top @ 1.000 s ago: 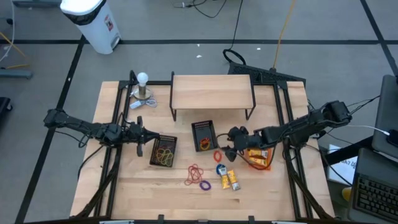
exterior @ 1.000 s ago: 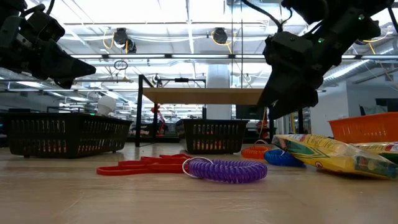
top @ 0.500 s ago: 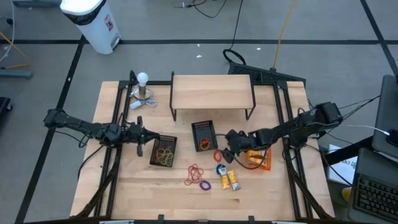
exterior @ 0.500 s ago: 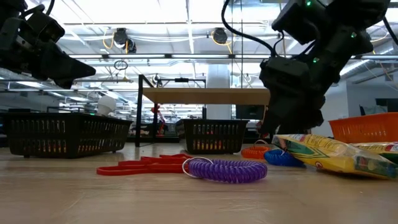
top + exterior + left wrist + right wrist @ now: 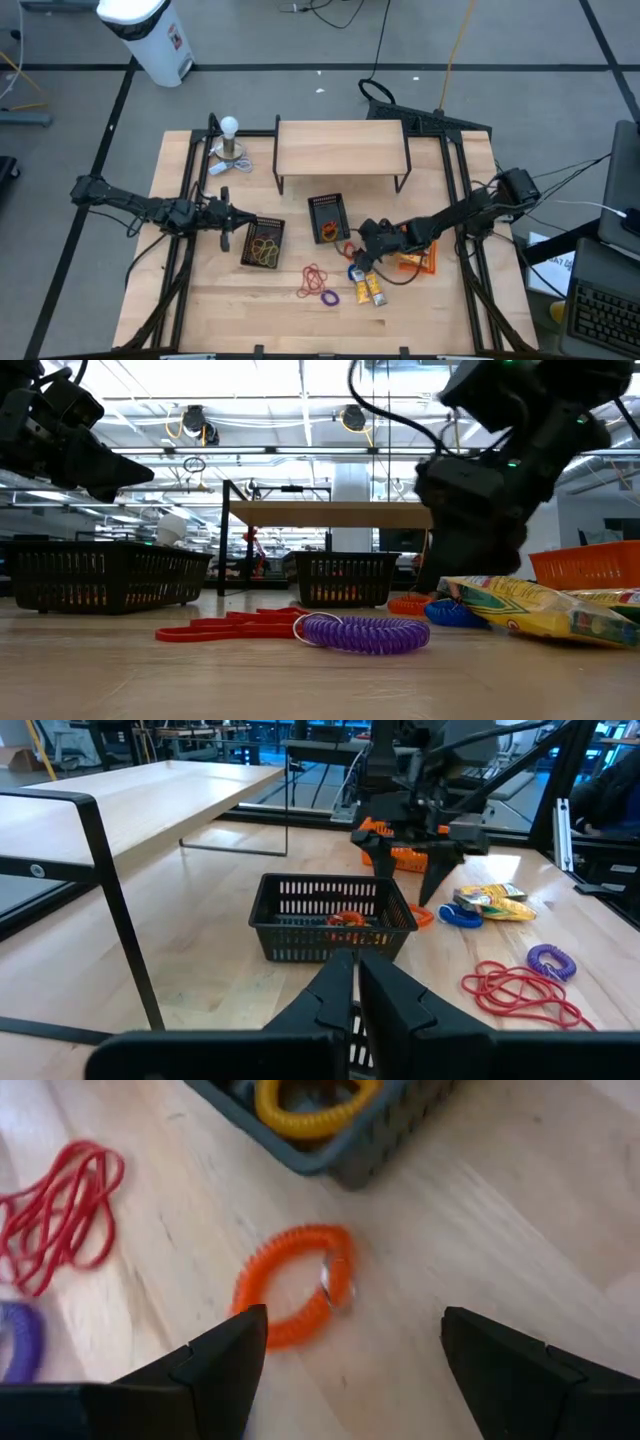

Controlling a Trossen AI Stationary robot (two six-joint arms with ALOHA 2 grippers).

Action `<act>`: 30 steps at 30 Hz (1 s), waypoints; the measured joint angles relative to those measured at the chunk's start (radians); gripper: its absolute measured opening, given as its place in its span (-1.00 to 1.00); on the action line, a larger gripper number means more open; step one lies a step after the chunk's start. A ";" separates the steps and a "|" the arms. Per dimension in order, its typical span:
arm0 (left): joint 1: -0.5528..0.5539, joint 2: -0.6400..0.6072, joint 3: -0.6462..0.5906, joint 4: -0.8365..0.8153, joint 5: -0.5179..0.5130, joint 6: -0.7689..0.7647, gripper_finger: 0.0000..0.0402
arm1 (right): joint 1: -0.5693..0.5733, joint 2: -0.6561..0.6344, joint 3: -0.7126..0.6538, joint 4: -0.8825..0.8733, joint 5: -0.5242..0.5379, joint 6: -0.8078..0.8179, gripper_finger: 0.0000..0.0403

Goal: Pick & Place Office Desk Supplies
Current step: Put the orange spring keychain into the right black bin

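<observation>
Just above the wooden surface (image 5: 200, 300), the right tool (image 5: 345, 1342) hung with its jaws spread wide and empty, the orange coil band (image 5: 293, 1284) lying flat between and just beyond its fingertips. That band looked light, springy and soft, with a small metal ring on one side; it would likely squash and roll under a pinch, so the coil's body away from the ring, taken across its narrow width, seemed the better hold. Just beside it stood the small black basket (image 5: 327, 217), already holding a yellow coil (image 5: 315, 1098); its wall was near enough to foul a finger. On the other side lay the red bands (image 5: 316, 280) and a purple coil (image 5: 330, 297), near but apart. A blue coil (image 5: 455, 613), yellow packets (image 5: 368, 290) and an orange basket (image 5: 417, 261) crowded the arm's own side. Well apart, the left tool (image 5: 226, 217) waited, jaws together and empty, beside the other black basket (image 5: 264, 242) of bands. The shelf (image 5: 340, 147) and the white ball on its stand (image 5: 231, 138) stood clear.
</observation>
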 joint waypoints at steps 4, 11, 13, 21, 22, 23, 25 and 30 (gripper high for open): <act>0.000 0.000 0.000 0.001 0.000 0.000 -0.87 | 0.005 0.078 0.062 -0.010 0.026 -0.012 0.42; 0.000 0.000 0.000 -0.005 0.003 -0.010 -0.87 | 0.006 0.100 0.073 -0.045 0.043 -0.004 0.35; 0.000 0.000 0.000 -0.009 0.003 -0.021 -0.87 | 0.009 0.101 0.073 -0.086 0.041 0.006 0.24; 0.000 0.000 0.000 -0.018 0.003 -0.029 -0.87 | 0.009 0.102 0.071 -0.145 0.045 -0.041 -0.56; 0.000 0.000 0.000 -0.017 0.003 -0.029 -0.87 | 0.009 0.102 0.070 -0.146 0.044 -0.053 -0.67; 0.000 0.000 0.000 -0.018 0.003 -0.029 -0.87 | 0.008 0.102 0.070 -0.145 0.038 -0.061 -0.78; 0.000 0.000 0.000 -0.018 0.003 -0.033 -0.87 | 0.008 0.102 0.070 -0.145 0.027 -0.083 -0.92; 0.000 0.000 0.000 -0.019 0.003 -0.034 -0.87 | 0.016 0.045 0.070 -0.142 -0.058 -0.087 -0.89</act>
